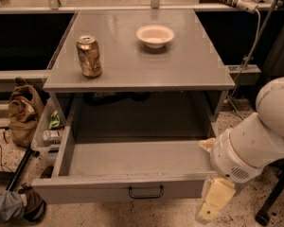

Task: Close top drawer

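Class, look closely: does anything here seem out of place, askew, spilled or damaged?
Only the top drawer stands out: it is pulled far out under the tabletop. The gripper hangs beside its front right corner. The can and bowl sit upright, nothing spilled.

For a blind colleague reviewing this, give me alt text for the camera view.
The grey top drawer stands pulled wide open, with the robot's gripper low beside its front right corner. A soda can and a white bowl sit on the cabinet top above.
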`<action>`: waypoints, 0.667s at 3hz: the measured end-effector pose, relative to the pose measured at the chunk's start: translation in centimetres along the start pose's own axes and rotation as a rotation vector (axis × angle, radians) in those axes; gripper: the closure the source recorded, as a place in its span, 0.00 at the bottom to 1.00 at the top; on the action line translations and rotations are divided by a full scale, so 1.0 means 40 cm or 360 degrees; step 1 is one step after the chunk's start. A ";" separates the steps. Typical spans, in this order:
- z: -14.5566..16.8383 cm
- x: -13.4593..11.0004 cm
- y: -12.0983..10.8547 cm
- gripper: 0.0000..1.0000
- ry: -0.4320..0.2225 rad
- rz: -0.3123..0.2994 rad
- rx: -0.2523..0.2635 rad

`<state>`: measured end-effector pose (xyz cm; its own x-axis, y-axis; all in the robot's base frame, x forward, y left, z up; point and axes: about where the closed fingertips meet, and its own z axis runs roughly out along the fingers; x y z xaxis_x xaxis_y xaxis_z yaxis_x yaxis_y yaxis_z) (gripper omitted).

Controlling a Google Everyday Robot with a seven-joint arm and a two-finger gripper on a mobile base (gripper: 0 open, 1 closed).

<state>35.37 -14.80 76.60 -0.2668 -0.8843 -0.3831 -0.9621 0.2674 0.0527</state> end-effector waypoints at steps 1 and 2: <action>0.073 0.009 0.030 0.00 -0.0018 -0.0016 -0.0072; 0.113 0.023 0.053 0.00 -0.0006 -0.0022 -0.0111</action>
<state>33.34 -13.32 72.21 -0.2536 -0.8862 -0.3878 -0.9673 0.2280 0.1113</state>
